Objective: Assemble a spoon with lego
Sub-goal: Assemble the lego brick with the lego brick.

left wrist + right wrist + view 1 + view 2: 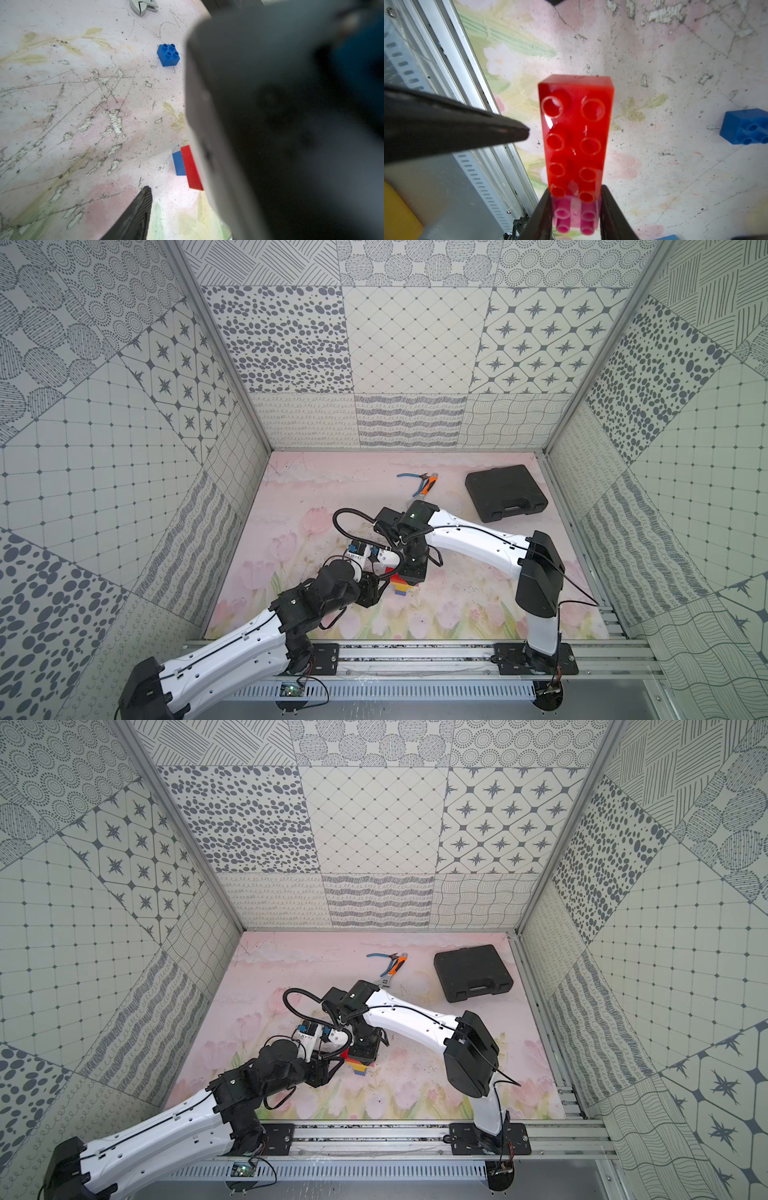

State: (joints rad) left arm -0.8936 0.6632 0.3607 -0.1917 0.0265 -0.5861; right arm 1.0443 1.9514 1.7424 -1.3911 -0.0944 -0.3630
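the right claw [576, 190] is seen closed on the near end of a red oblong brick [576, 133], with one dark finger [544, 209] pressed to each long side. a pink brick [575, 220] is seen directly behind that held end, between the same fingers. whether it is snapped on cannot be told. the red brick's eight studs are turned toward the wrist camera, and its far end is left free above the mat [664, 62].

just beside one long side of the red brick, a fingertip [508, 128] of the left claw [380, 584] is pointed at it, with a thin gap left between. the left claw's other finger is hidden behind a blurred grey mass in the left wrist view, so its width, and whether anything is held, cannot be told.

in both top views the two claws are shown meeting over the partly built spoon [400, 585]. only slivers of red, yellow and blue are shown, on the rail side of the claws.

a blue square brick [168, 55] is set studs up on the scratched floral mat, apart from the right claw and touching nothing. farther out toward the back wall, blue-handled pliers [405, 476] and an orange-handled wrench [428, 488] are laid together. a closed black case [505, 493] is laid well apart, toward the right arm's side.
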